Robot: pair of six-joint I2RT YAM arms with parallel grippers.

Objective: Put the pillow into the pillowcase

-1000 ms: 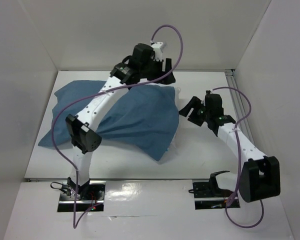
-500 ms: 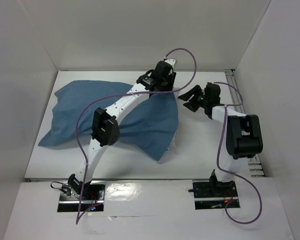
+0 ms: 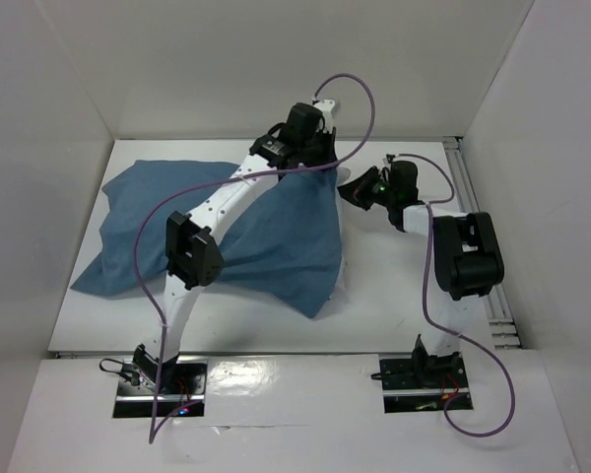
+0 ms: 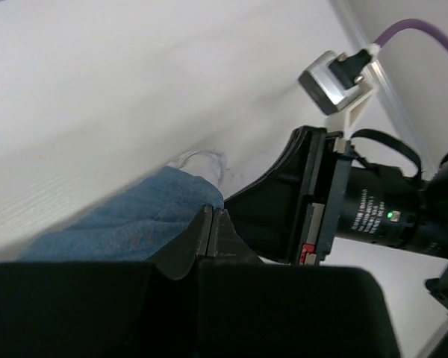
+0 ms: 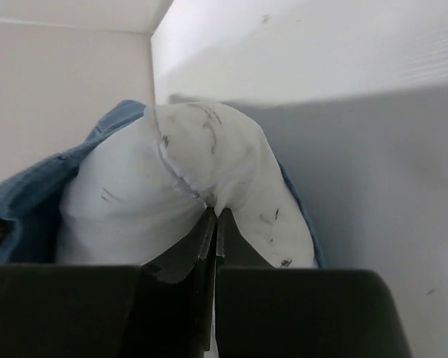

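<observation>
The pillow [image 5: 187, 186] is bulging from the mouth of the pillowcase [image 5: 30, 201] in the right wrist view. The right gripper [image 5: 213, 216] is pinching its white corner between fully closed fingers. In the left wrist view, the left gripper [image 4: 211, 221] is clamping tight on the blue cloth's edge. From above, the stuffed pillowcase is lying across the table [image 3: 394, 286], with both grippers working at its far right corner.

The wrinkled, dusty-blue cloth pillowcase [image 3: 276, 246] lies spread out left of centre. The plump white, dark-specked fabric pillow [image 5: 134, 201] pokes a corner from the pillowcase's far right end.
</observation>
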